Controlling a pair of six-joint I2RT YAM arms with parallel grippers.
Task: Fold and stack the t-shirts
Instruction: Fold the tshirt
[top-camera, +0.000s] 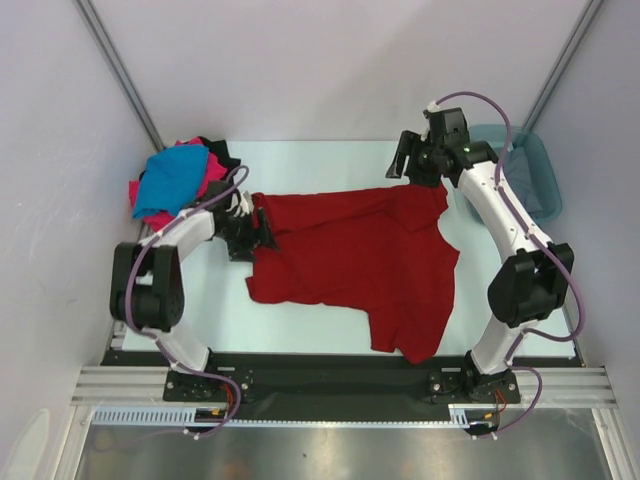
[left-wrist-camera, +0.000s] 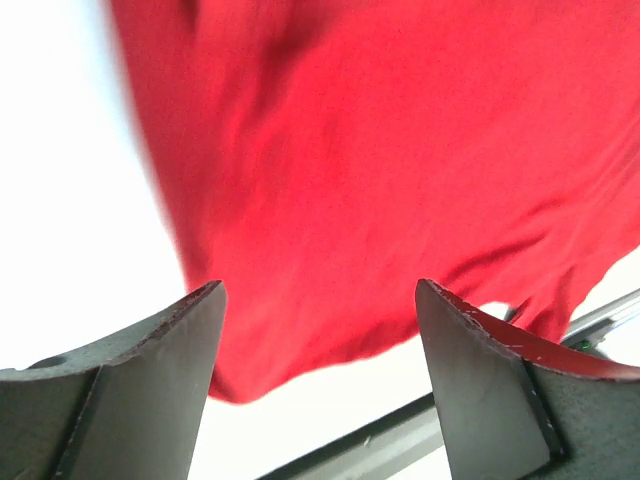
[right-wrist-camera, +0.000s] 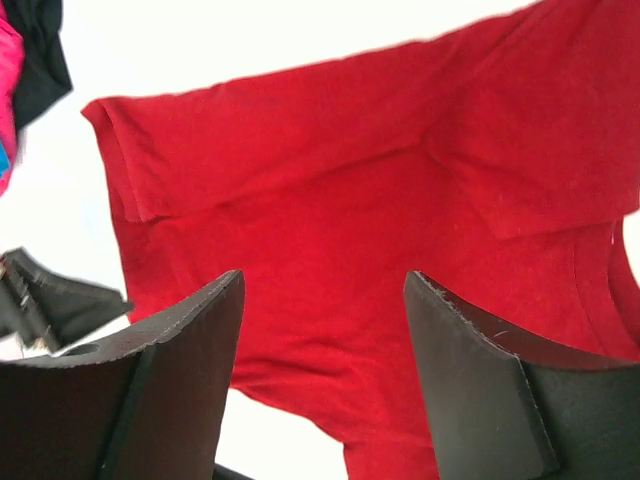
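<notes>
Top external view puts the dark red t-shirt (top-camera: 350, 265) in the middle of the worktop (top-camera: 300, 330), which I judge is so that both grippers can reach an edge of it. The left gripper (top-camera: 250, 228) sits at the shirt's left edge. The right gripper (top-camera: 402, 165) hangs over its far edge, towards the right. Both look placed to take the cloth for flattening or a first fold.

In the wrist views each gripper has its jaws wide apart with nothing between them, only red cloth beyond, so neither has hold of anything.

The shirt lies mostly opened out but not square. It is skewed and creased, its near right part runs to a point towards the near edge, and a flap at the far right appears doubled over. The bottom hem with a folded-over corner shows at the left in the right wrist view.

A loose heap lies at the far left corner, likely parked off the folding space: the blue t-shirt (top-camera: 172, 180) on top, the pink t-shirt (top-camera: 213, 174) and black t-shirt (top-camera: 216, 150) under it. A teal tub (top-camera: 535, 170) stands at the far right.
</notes>
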